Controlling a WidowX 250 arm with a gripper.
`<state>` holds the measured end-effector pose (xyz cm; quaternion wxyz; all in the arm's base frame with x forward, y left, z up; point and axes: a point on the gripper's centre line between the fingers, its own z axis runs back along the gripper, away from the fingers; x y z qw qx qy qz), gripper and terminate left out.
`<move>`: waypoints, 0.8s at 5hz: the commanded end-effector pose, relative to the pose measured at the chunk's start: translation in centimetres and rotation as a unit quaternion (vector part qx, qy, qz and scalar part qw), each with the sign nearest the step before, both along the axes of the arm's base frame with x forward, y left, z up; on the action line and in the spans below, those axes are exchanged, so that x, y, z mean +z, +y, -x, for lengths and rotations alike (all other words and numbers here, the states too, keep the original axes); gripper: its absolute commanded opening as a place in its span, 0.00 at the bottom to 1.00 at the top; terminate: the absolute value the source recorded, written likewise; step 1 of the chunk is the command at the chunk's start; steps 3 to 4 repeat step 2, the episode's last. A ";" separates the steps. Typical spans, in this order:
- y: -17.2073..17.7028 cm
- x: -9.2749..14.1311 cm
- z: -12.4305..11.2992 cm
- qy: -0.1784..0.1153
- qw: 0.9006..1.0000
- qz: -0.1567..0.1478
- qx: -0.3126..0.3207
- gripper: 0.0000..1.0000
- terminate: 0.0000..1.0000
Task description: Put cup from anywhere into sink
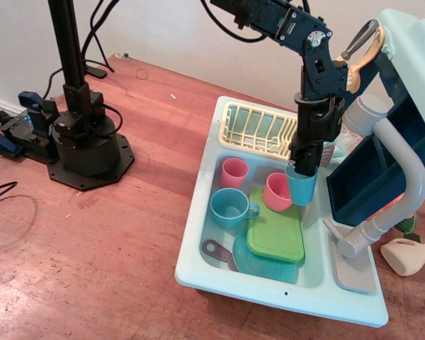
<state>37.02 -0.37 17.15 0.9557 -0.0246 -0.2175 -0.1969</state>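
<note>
The teal-blue cup [302, 188] hangs upright from my gripper [302, 167], which is shut on its rim. It is held over the basin of the pale mint-blue sink [198, 237], just right of a pink cup [277, 190] and above the far end of a green lid [276, 232]. The arm [315, 85] reaches down from the upper middle. I cannot tell whether the cup's base touches anything below it.
In the basin lie a second pink cup [234, 172], a light-blue mug with a handle [231, 208] and a teal plate [258, 266]. A cream dish rack [258, 129] sits at the sink's far end. A grey faucet [400, 177] stands at the right. A black arm base [81, 145] is on the left.
</note>
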 end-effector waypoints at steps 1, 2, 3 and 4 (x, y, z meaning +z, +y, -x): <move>0.6 2.1 1.3 -0.019 1.000 -0.015 -0.001 1.00 0.00; 1.4 3.0 2.0 -0.014 0.999 -0.031 0.007 1.00 1.00; 1.4 3.0 2.0 -0.014 0.999 -0.031 0.007 1.00 1.00; 1.4 3.0 2.0 -0.014 0.999 -0.031 0.007 1.00 1.00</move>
